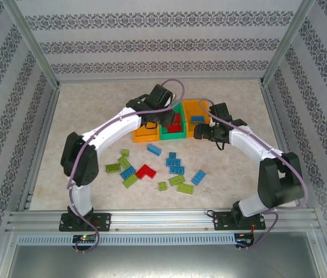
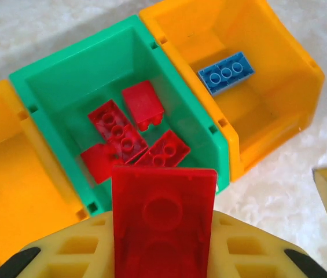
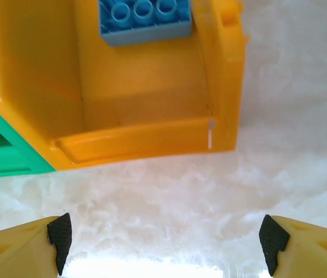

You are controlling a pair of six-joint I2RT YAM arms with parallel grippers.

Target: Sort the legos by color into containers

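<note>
**Red brick clamped over the green bin, right gripper spread wide**

Nearest the arm bases, the loose legos [image 1: 176, 170] lie scattered on the table [image 1: 232, 168]. They are blue and lime pieces, with one red L-shaped piece [image 1: 146, 171] among them, and all but one blue piece are well apart from the bins.

Beyond them, the left gripper [image 2: 163, 262] is closed on a red brick [image 2: 163, 202], which sits flat between its yellow fingers. The brick hangs just above the near rim of the green bin [image 2: 65, 75], the middle one of three joined in a row. Four red bricks [image 2: 125, 136] lie on that bin's floor, touching or overlapping one another. The left orange bin [image 2: 13, 191] adjoins it on one side.

The right gripper [image 3: 166, 243] has its fingers wide apart. It hovers over bare table just in front of the near wall of the right orange bin [image 3: 151, 139]. Farther in, a blue brick [image 3: 144, 17] lies studs down on that bin's floor, towards the far side.
</note>
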